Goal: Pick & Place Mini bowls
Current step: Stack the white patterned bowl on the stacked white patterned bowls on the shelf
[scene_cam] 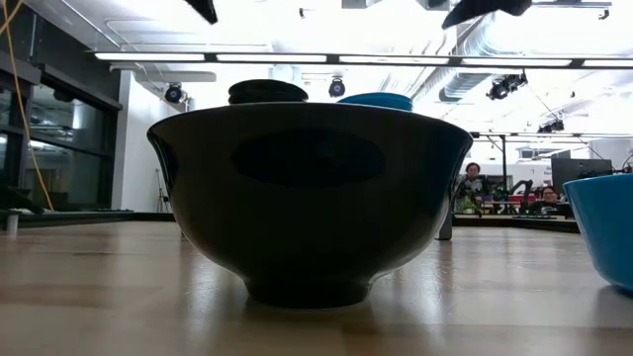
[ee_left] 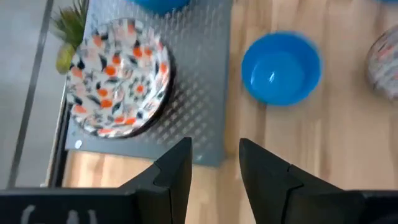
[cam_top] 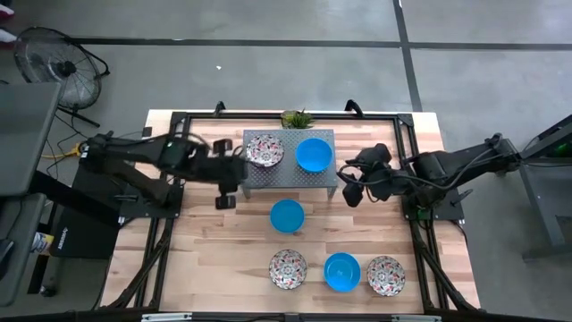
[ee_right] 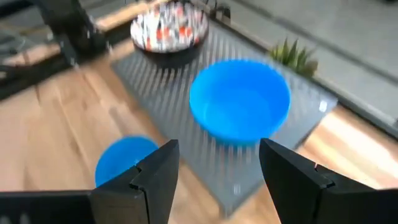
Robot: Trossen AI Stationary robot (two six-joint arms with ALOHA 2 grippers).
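Filling the low view, a dark-looking bowl (scene_cam: 309, 198) sits right at the lens, with a blue bowl's (scene_cam: 605, 229) edge beside it; we learn little else here.

From the high view we count six bowls: a floral one (cam_top: 264, 149) and a blue one (cam_top: 314, 154) on the grey rack (cam_top: 289, 178), a blue one (cam_top: 287, 215) on the worktop (cam_top: 206, 250) just in front of the rack, and a front row of floral (cam_top: 288, 268), blue (cam_top: 341, 271), floral (cam_top: 385, 275). Our left gripper (cam_top: 224, 195) hangs by the rack's left end, our right gripper (cam_top: 349, 186) by its right end.

In the left wrist view our gripper (ee_left: 214, 163) is slightly parted and empty, over the rack's edge near the floral bowl (ee_left: 117, 85).

In the right wrist view our gripper (ee_right: 217, 163) is about half open and empty, facing the blue bowl (ee_right: 239, 99). We judge the next pick is best made by dropping one finger inside a rim and one outside, then lifting straight up so the neighbouring bowl stays untouched.
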